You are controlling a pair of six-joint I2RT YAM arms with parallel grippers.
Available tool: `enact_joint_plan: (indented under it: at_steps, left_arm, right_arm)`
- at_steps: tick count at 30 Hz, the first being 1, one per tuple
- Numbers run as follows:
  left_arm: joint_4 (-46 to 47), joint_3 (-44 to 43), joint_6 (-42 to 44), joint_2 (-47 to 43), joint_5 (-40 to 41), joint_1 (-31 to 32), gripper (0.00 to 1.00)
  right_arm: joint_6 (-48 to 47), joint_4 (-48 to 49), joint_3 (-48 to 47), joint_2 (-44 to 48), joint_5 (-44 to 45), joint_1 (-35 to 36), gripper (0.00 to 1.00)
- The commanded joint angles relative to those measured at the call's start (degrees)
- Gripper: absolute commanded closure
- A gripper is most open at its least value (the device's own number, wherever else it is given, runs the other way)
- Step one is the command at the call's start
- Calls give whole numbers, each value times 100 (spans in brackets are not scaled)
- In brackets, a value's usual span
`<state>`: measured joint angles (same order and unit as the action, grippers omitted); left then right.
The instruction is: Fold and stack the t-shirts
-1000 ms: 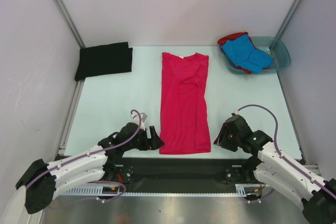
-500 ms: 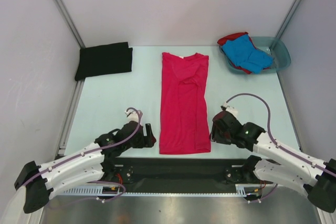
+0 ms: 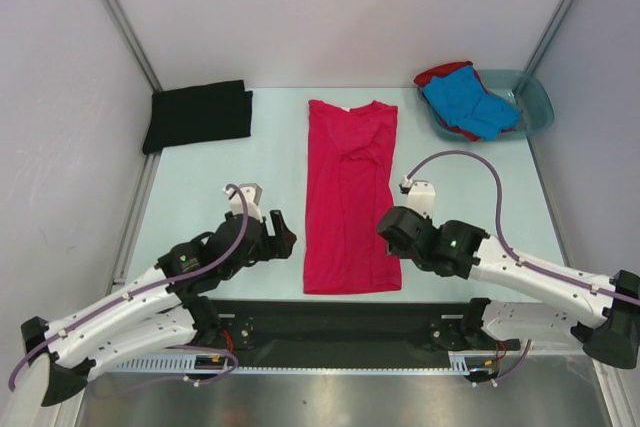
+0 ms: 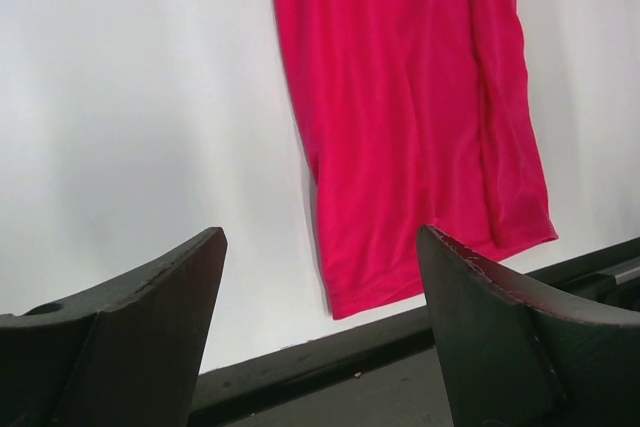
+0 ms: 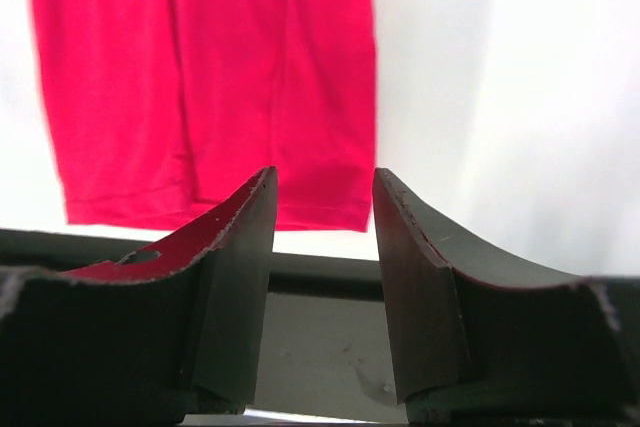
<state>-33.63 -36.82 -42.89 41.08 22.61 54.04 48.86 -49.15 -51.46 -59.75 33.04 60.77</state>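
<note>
A bright pink t-shirt [image 3: 348, 197] lies flat in the middle of the pale table [image 3: 220, 177]. It is folded lengthwise into a long narrow strip, with its collar toward 12 o'clock and its hem toward 6 o'clock, close to the table's dark near edge.

Two robot arms flank its lower half. The left gripper [image 3: 280, 235] hovers at about 8 o'clock from the shirt's centre, just beside the left edge of the cloth and apart from it. Its claw is released, the jaws spread wide with nothing between them. In the left wrist view the left gripper [image 4: 320, 237] frames the lower left corner of the shirt.

The right gripper [image 3: 390, 230] sits at about 4 o'clock, at the shirt's right edge. Its claw is also released, though the gap is narrower and holds no cloth. In the right wrist view the right gripper [image 5: 325, 175] frames the hem's right corner. Its fingers do not touch the cloth.

At 10 o'clock, against the back wall, a black t-shirt [image 3: 198, 114] rests folded into a flat rectangle. At 2 o'clock, a teal plastic basin [image 3: 537, 97] holds a crumpled blue t-shirt [image 3: 468, 102] on top of a red t-shirt [image 3: 438, 74]. Both spill over the basin's left rim.
</note>
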Motion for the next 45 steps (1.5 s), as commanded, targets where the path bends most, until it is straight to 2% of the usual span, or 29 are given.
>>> enact_joint_plan:
  at_steps: [1, 10, 22, 25, 33, 38, 45]
  left_arm:
    - [-224, -19, 115, -91, 200, 45, 16]
    - [593, 1000, -228, -153, -415, 45, 16]
    - [1138, 1695, -500, -144, -775, 45, 15]
    - [1367, 1774, -501, 22, -959, 45, 14]
    - [2298, 1845, -474, 471, -1514, 45, 15]
    - [2536, 1959, -588, 506, -1716, 19, 14]
    - [2678, 2065, -817, 777, -2172, 10, 12]
  right_arm:
    - [298, -350, -40, -116, 502, 49, 52]
    - [941, -148, 715, 244, 54, 40, 50]
    - [826, 529, 1340, 604, -438, -48, 49]
    - [809, 625, 1568, 805, -692, -258, 48]
    - [89, 1522, 2219, 1624, -2273, -1795, 48]
    - [-78, 1706, 2237, 1440, -2837, -2122, 48]
    - [369, 1584, 2237, 1202, -3216, -2114, 50]
